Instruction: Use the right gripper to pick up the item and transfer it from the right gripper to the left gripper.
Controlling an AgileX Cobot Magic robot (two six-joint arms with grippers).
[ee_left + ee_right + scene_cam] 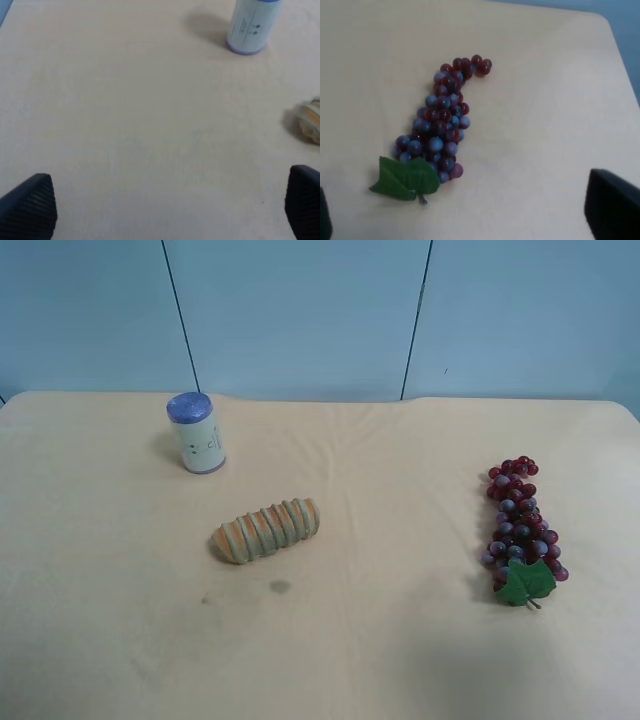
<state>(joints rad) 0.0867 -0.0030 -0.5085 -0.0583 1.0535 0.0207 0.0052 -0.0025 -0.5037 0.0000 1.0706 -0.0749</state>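
Observation:
The item [522, 530], a bunch of dark red and purple grapes with a green leaf [526, 583] at its near end, lies flat on the beige table at the exterior high view's right. In the right wrist view the item [442, 122] lies ahead of my right gripper [467, 214], which is open and apart from it; one finger [612, 207] shows fully, the other only as a sliver. My left gripper [167, 210] is open over bare table with nothing between its fingertips [30, 205]. Neither arm appears in the exterior high view.
A white can with a blue lid [196, 433] stands upright at the back left. An orange-and-green ribbed loaf [266, 530] lies near the middle. Both show in the left wrist view, the can [250, 25] and the loaf's end [310, 120]. A blue wall runs behind the table.

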